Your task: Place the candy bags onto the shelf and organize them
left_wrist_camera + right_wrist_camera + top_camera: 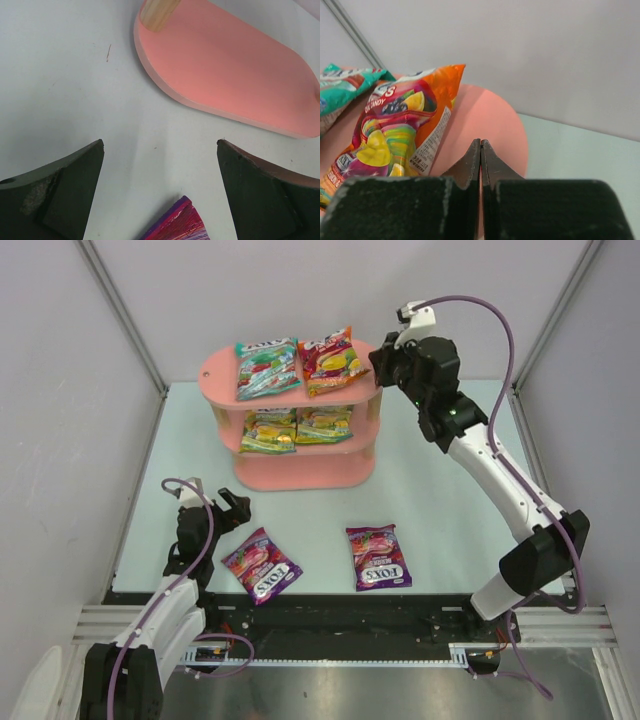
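The desk [440, 500] is carrying the shelf [300, 475], which is holding four bags [266, 368]. The left end effector [160, 145] is gaping wide and empty over the left purple bag [175, 225]. The right end effector [480, 145] is pinching closed on nothing beside the red-orange bag [400, 130] on top.

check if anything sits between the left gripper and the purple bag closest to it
Nothing visible does. The left gripper is open, and the purple bag pokes a corner in between its fingers.
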### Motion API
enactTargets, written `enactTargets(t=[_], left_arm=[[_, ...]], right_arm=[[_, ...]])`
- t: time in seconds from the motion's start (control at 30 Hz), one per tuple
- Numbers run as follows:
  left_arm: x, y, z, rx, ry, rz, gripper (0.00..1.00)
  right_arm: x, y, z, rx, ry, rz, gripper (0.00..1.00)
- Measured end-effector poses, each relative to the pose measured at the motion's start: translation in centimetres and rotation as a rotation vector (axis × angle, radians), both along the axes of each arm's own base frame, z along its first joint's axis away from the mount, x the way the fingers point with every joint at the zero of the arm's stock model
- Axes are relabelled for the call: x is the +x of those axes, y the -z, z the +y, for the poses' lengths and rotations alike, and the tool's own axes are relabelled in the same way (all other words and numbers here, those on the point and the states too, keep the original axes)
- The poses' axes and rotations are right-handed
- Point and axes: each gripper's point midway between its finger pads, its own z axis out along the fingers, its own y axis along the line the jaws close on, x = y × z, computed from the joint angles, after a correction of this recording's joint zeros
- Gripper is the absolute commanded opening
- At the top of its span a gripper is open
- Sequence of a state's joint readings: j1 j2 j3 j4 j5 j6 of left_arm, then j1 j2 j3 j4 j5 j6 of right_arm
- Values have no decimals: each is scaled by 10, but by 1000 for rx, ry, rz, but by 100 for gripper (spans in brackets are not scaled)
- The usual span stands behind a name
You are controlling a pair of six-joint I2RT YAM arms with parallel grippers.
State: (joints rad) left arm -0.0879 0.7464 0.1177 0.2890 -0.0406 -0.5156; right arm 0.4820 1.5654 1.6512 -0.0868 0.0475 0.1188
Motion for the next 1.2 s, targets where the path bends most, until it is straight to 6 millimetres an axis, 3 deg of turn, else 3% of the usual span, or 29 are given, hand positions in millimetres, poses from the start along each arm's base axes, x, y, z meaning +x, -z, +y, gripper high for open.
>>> enactTargets(t=[0.47, 0.63, 0.83, 0.93, 1.0, 1.1, 1.2], left_arm=[[0, 0, 0, 0, 0, 0, 100], [0, 0, 0, 0, 0, 0, 100], [0, 0, 0, 0, 0, 0, 100], [0, 0, 0, 0, 0, 0, 100], [0, 0, 0, 0, 0, 0, 100], [0, 0, 0, 0, 0, 0, 100], [0, 0, 0, 0, 0, 0, 100]], right_arm=[[-21, 7, 42, -74, -85, -8, 0], [-21, 8, 40, -93, -59, -13, 2], [-9, 5, 17, -101, 28, -21, 2], [-5, -12, 11, -94, 40, -39, 2], [0, -39, 15, -84, 34, -89, 2], [1, -85, 35, -63, 0, -190, 2], [2, -106, 58, -61, -44, -246, 1]])
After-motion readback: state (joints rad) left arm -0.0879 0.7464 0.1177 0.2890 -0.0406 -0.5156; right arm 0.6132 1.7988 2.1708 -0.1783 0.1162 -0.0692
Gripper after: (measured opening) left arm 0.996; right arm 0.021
